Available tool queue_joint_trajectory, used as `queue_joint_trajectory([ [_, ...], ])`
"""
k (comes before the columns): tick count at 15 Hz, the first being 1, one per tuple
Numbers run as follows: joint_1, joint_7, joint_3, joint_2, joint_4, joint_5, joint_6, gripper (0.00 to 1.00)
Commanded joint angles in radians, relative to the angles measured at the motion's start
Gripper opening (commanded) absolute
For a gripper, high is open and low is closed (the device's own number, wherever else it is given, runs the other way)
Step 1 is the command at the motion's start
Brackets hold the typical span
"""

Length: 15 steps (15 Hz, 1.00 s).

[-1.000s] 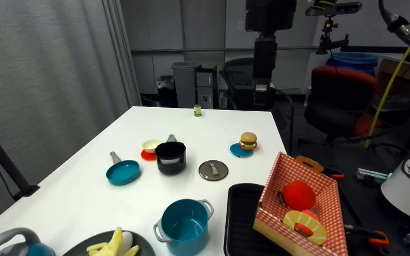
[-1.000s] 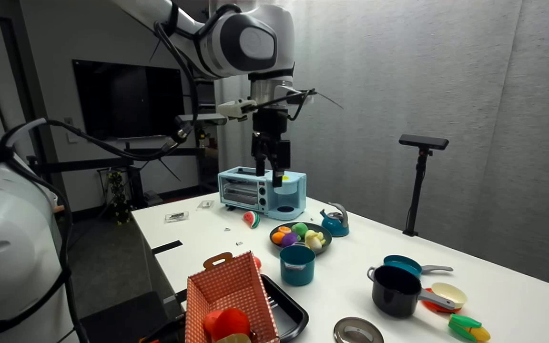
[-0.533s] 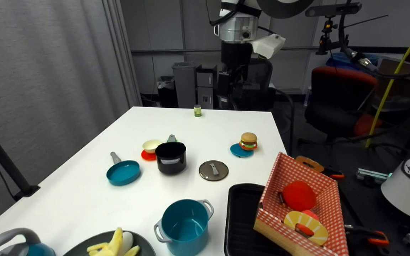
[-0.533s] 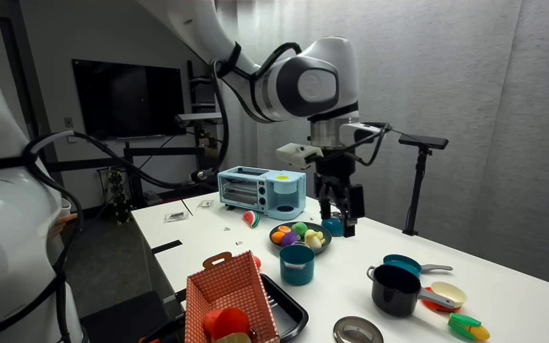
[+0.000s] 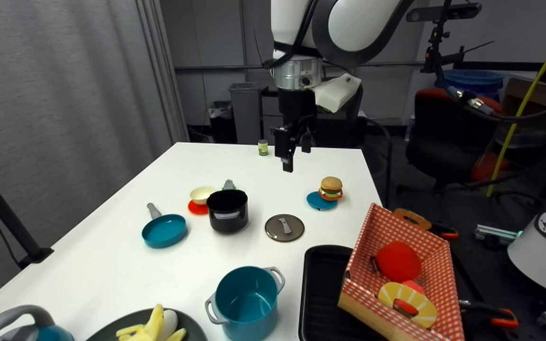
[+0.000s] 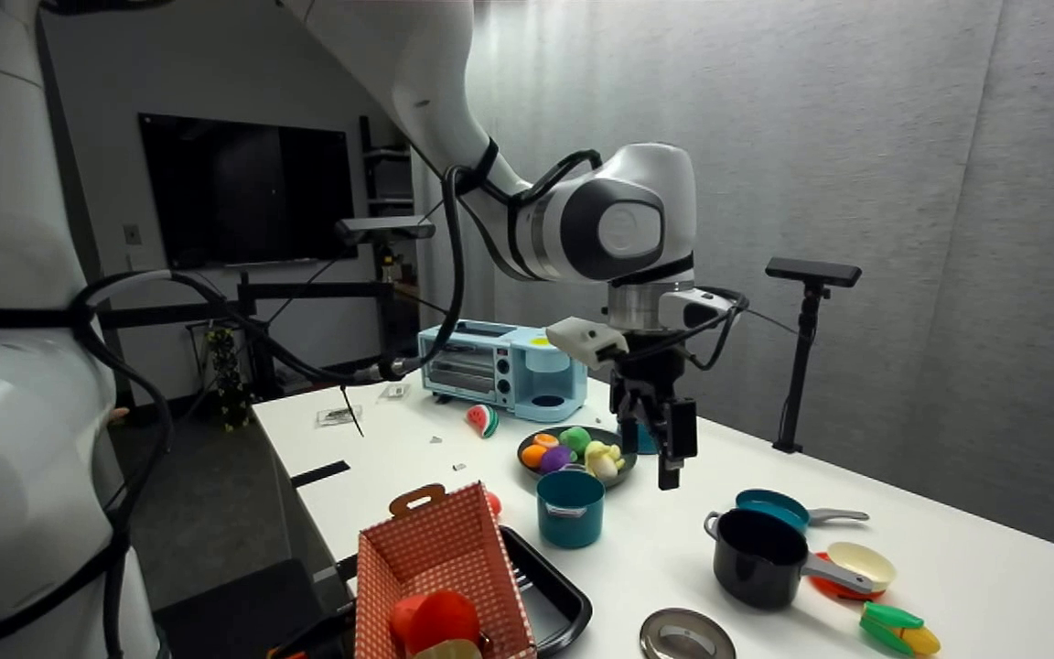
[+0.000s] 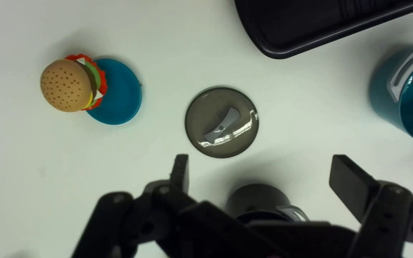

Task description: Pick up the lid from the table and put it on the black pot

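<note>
Fingers (image 7: 353, 186) wide apart, holding nothing, up over table (image 5: 112, 274). Lid (image 7: 210, 114) flat on table, handle up, off and near black pot (image 5: 228, 221). Around it: burger (image 7: 66, 86) at edge of blue disc (image 7: 126, 96), tray (image 5: 318, 293), teal pot (image 5: 250, 323). Basket (image 5: 382, 225) overlaps tray in both exterior views. Bowl (image 5: 202, 194) and pan (image 5: 164, 230) crowd black pot, side away from lid.

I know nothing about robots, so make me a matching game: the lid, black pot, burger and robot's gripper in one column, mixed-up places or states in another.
1. lid
2. black pot
3. burger
4. gripper

A. overlapping a blue disc in the wrist view
B. open, in the air, holding nothing
C. standing uncovered
D. lying flat on the white table

Pairs: 1-D, 2-C, 3-A, 4-B
</note>
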Motion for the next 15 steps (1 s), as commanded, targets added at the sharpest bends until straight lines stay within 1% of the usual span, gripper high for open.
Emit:
queue_joint_trajectory([
  [1, 0.052, 0.110, 0.019, 0.091, 0.039, 0.002, 0.082, 1.00],
  [3, 0.077, 0.170, 0.017, 0.123, 0.045, -0.019, 0.132, 1.00],
  [8, 0.126, 0.325, -0.014, 0.176, 0.058, -0.020, 0.237, 1.00],
  [12, 0.166, 0.481, -0.056, 0.201, 0.065, -0.053, 0.304, 1.00],
  [15, 0.199, 0.607, -0.093, 0.214, 0.070, -0.101, 0.335, 1.00],
])
